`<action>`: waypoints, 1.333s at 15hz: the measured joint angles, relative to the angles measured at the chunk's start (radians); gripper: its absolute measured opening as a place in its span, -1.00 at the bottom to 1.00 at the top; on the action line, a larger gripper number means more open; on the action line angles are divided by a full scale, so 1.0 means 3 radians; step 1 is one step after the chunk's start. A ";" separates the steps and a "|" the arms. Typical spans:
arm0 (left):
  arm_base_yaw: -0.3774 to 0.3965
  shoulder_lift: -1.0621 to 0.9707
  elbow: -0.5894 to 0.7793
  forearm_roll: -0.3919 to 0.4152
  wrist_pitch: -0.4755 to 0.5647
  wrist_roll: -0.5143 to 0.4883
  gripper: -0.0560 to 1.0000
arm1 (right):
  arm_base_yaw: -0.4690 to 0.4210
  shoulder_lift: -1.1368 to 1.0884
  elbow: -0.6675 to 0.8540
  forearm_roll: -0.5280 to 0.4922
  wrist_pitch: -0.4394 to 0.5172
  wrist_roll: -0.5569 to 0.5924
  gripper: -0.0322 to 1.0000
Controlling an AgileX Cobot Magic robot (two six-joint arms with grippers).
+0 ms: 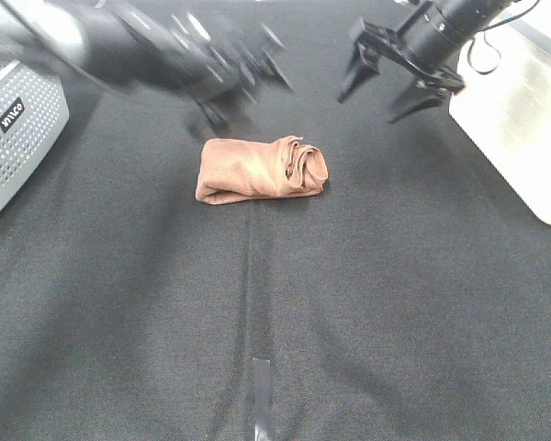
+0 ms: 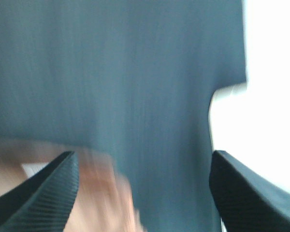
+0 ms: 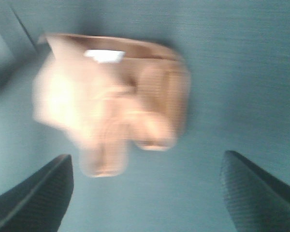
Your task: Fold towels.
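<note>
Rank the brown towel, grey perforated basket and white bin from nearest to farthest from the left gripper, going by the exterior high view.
1. Brown towel, centre, close by the left gripper.
2. Grey perforated basket, far left.
3. White bin, far right.

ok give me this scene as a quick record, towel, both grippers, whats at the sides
towel: brown, folded into a compact bundle, on the black table cover
left gripper: open, empty, blurred, near the towel's far edge
right gripper: open, empty, raised clear of the towel
left side: grey perforated basket
right side: white bin
</note>
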 joint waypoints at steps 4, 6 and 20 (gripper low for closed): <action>0.0417 -0.0207 0.0000 0.0000 0.0050 0.0343 0.46 | 0.0223 0.0073 -0.0007 0.0563 -0.0103 -0.0297 0.58; 0.0497 -0.0207 0.0000 0.0007 0.0177 0.0360 0.46 | 0.0460 0.0190 -0.0007 0.0580 -0.0230 -0.0450 0.58; 0.0507 -0.0213 0.0000 0.0510 0.0737 0.0403 0.46 | 0.0043 0.0700 -0.0010 0.0510 -0.0550 -0.0523 0.58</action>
